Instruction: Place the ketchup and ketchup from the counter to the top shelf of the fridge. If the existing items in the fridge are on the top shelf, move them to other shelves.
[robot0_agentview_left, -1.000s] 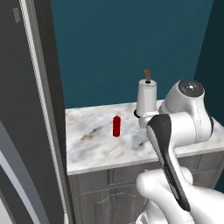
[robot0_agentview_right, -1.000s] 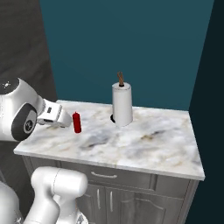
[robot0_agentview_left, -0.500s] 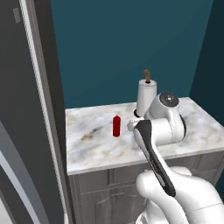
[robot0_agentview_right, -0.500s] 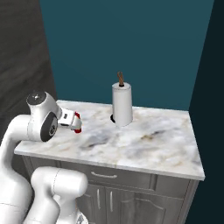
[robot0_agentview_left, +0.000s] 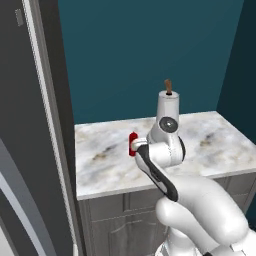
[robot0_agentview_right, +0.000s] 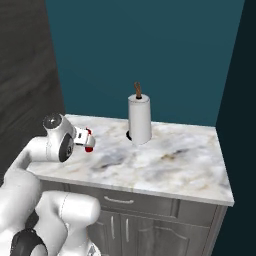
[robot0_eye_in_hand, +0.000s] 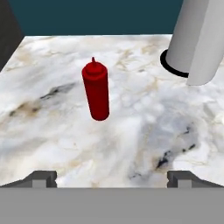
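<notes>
swung nearer, claw (robot0_eye_in_hand: 112, 177) faces upright ketchup (robot0_eye_in_hand: 96, 90), neck seemingly up.

A small red plastic ketchup bottle (robot0_eye_in_hand: 96, 89) stands upright on the white-grey marbled stone counter (robot0_agentview_right: 180, 165), in its left half, roughly midway between the front and back edges. A tall white paper-towel roll on a dark round base (robot0_agentview_right: 139, 119) stands further back and to the right of the bottle, near the counter's back edge and about the middle of its width, well apart from the bottle. The tall dark grey fridge (robot0_agentview_left: 35, 125) stands just beside the counter's left edge. The white arm's two-finger gripper (robot0_eye_in_hand: 112, 178) sits over the counter on the front side of the bottle, apart from it.
</notes>
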